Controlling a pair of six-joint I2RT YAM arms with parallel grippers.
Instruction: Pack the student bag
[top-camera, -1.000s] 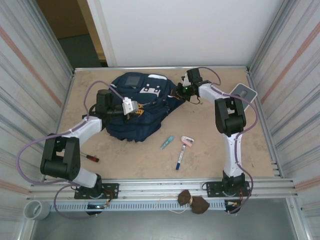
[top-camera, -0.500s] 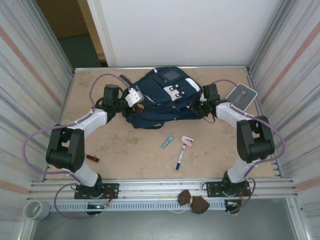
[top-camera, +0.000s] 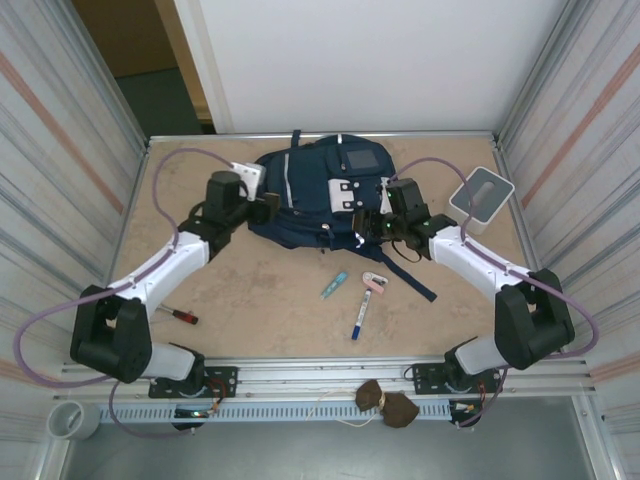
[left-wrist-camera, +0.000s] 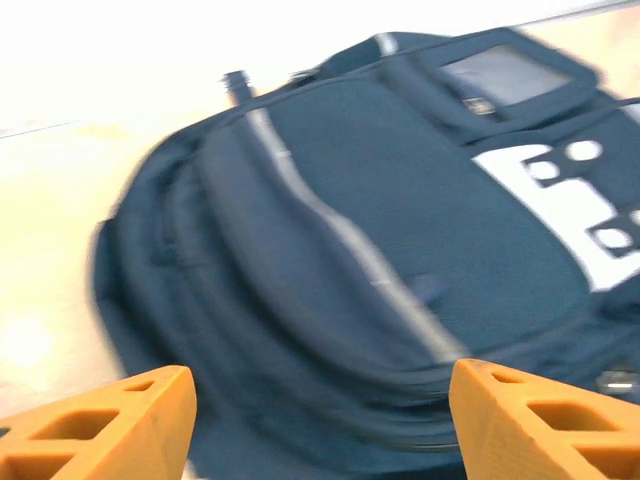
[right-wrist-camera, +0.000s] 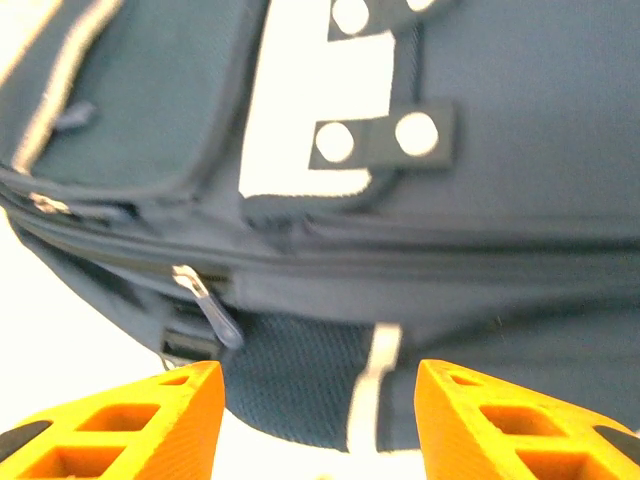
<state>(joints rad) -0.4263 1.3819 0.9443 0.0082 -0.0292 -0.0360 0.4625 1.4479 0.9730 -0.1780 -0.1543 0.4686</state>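
Near of the bag (top-camera: 320, 190) a marker (top-camera: 358, 322) lies unpacked, while at its left and near-right edges the left gripper (top-camera: 266, 206) and right gripper (top-camera: 372, 226) gape empty, likely poised to open it, and it lies front-up between them, long axis left-right, grey patch (top-camera: 361, 158) far.

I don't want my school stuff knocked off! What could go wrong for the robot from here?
1. The student bag has a loose strap trailing over the table near the right gripper; that arm might snag it and drag the bag.
2. The screwdriver lies close by the left arm; a sweep could knock it away.
3. The zipper looks shut, so nothing may fit in yet.
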